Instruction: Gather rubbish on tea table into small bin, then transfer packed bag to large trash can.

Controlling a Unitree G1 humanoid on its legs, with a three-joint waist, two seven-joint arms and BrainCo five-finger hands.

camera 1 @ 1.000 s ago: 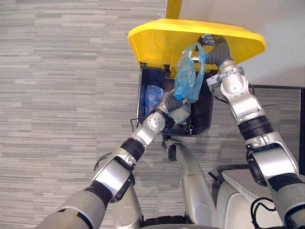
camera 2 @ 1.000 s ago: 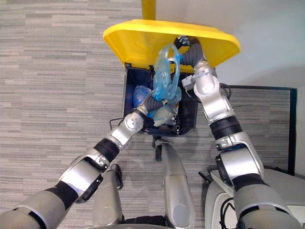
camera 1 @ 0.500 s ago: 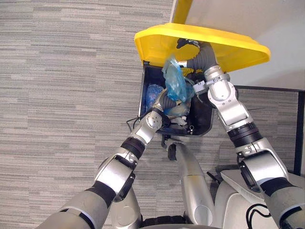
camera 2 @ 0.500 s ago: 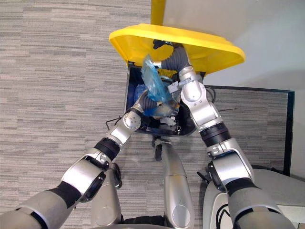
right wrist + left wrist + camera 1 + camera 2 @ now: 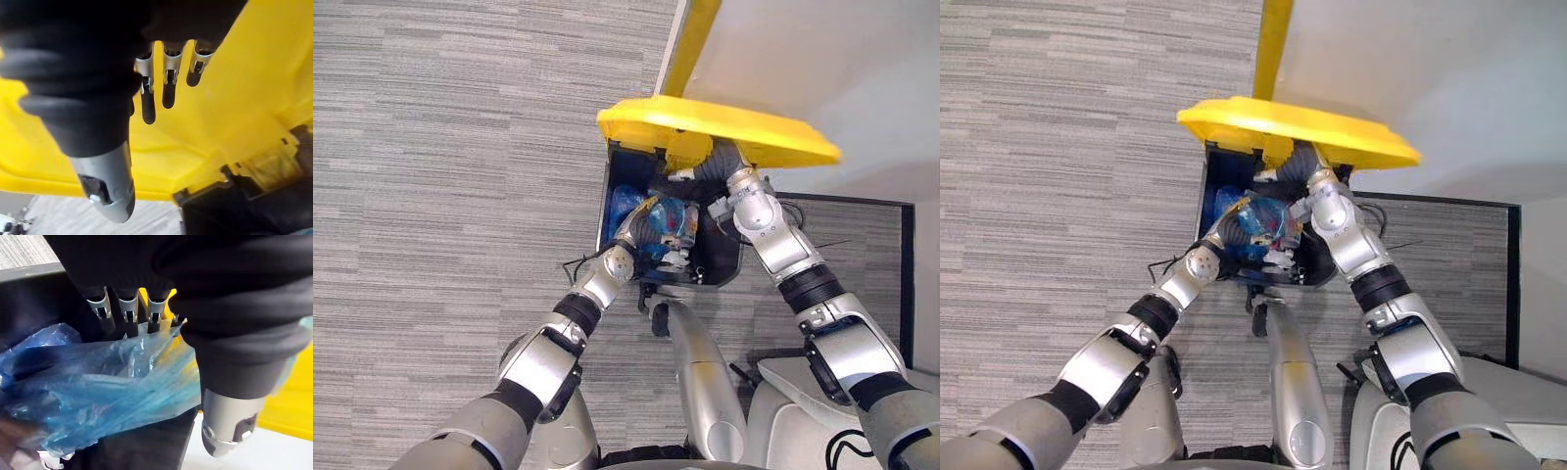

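Observation:
The large trash can (image 5: 607,191) is dark, with a yellow lid (image 5: 715,127) raised above it. My right hand (image 5: 168,93) is open, its straight fingers pressed against the lid's underside; in the eye views its ribbed wrist cover (image 5: 720,162) goes under the lid. The packed blue bag (image 5: 671,215) lies inside the can. My left hand (image 5: 639,227) reaches into the can beside it. In the left wrist view its fingers (image 5: 124,313) are straight over the blue bag (image 5: 98,387), not curled round it.
Another blue bag (image 5: 623,201) sits deeper in the can at its left wall. Grey striped carpet (image 5: 440,176) spreads to the left. A white wall (image 5: 822,69) with a yellow strip (image 5: 690,39) rises right behind the can.
The blue bag has gone from above the rim down into the can. My left hand's fingers have straightened and let it go. The lid has come lower over the opening with my right hand.

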